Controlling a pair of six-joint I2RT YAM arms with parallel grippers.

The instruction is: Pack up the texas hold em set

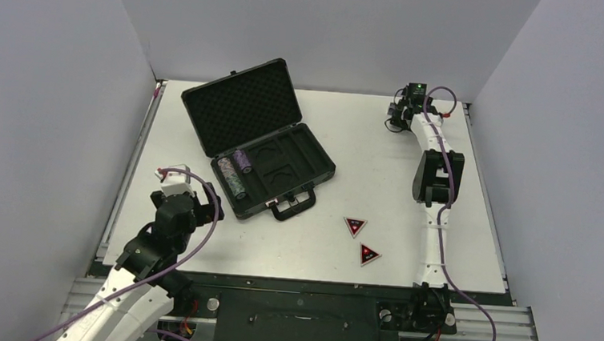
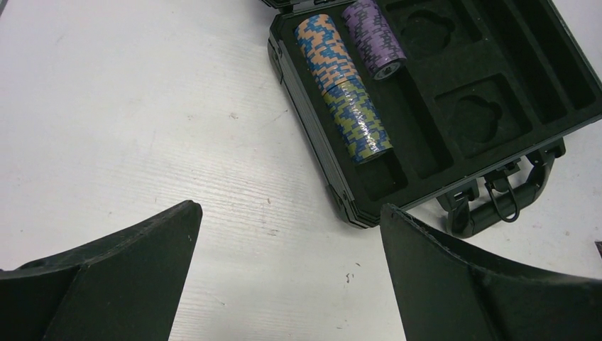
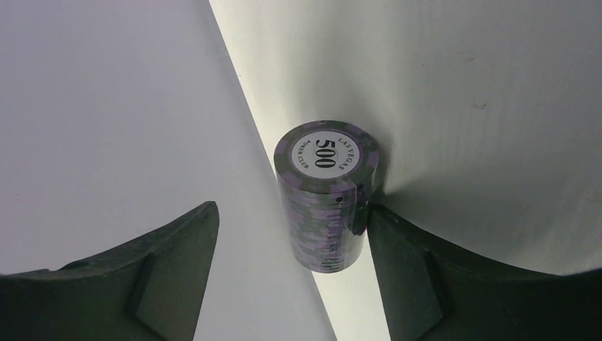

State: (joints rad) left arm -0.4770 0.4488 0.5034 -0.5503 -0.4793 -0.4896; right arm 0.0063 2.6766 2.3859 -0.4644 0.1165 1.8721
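Observation:
The black briefcase (image 1: 279,169) lies open left of centre, its foam lid (image 1: 243,102) raised. Chip stacks lie in its left slots: an orange-blue stack (image 2: 323,50), a green-blue stack (image 2: 358,121) and a purple stack (image 2: 373,35). Two red-and-black triangular tokens (image 1: 354,225) (image 1: 369,255) rest on the table in front of the case. My left gripper (image 2: 287,209) is open over bare table by the case's near-left corner. At the far back right, my right gripper (image 3: 291,207) is open around a purple "500" chip stack (image 3: 326,199) lying on its side; the right finger (image 3: 397,241) touches it, the left stands apart.
The case handle (image 1: 292,206) sticks out toward the near edge. Grey walls (image 1: 45,120) enclose the table on three sides; the purple stack lies close to the back wall (image 3: 461,106). The right arm (image 1: 436,180) stretches along the table's right side.

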